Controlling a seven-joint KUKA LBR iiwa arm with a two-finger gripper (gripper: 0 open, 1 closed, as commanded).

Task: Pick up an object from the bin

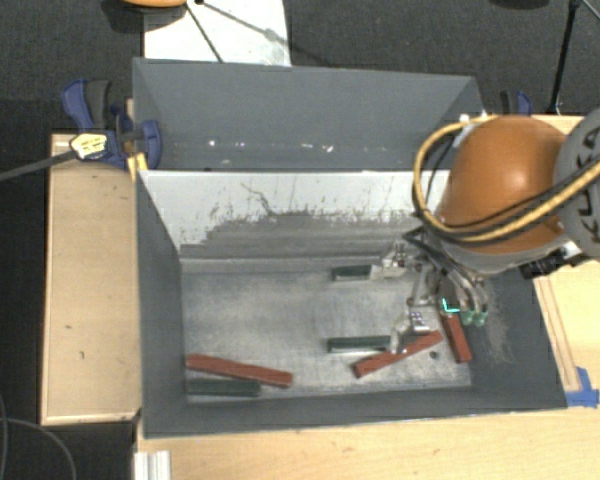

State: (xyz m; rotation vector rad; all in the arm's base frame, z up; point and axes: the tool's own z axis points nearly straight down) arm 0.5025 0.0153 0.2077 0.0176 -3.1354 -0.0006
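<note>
Several thin sticks lie on the floor of the grey bin (280,308). The gripper (418,324) is down low on the right side of the bin. It is right over the top end of a slanted red stick (380,363) near the front. A dark stick (358,345) lies just beside that one. A second red stick (459,341) is close by on the right. I cannot tell if the gripper is open or closed, or if it has hold of anything.

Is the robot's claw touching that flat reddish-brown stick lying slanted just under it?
Cannot tell. In the camera view the gripper overlaps the right end of the flat reddish-brown stick, but looking from above, neither contact nor gap shows.
</note>
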